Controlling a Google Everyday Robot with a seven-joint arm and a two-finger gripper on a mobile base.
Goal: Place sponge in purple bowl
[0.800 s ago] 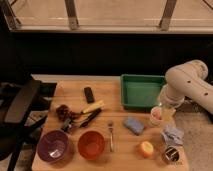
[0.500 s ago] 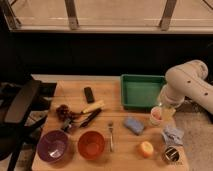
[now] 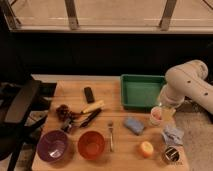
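The sponge is a small blue-grey block lying flat on the wooden table, right of centre. At the front left corner stands the purple bowl, translucent and round, with nothing visible inside. My gripper hangs at the end of the white arm over the table's right side. It is right next to a small white cup, and up and to the right of the sponge. It is far from the purple bowl.
An orange bowl stands beside the purple one. A green tray sits at the back right. A crumpled blue-grey cloth, an orange fruit, a dark round can, a fork, a black remote and a black chair are also here.
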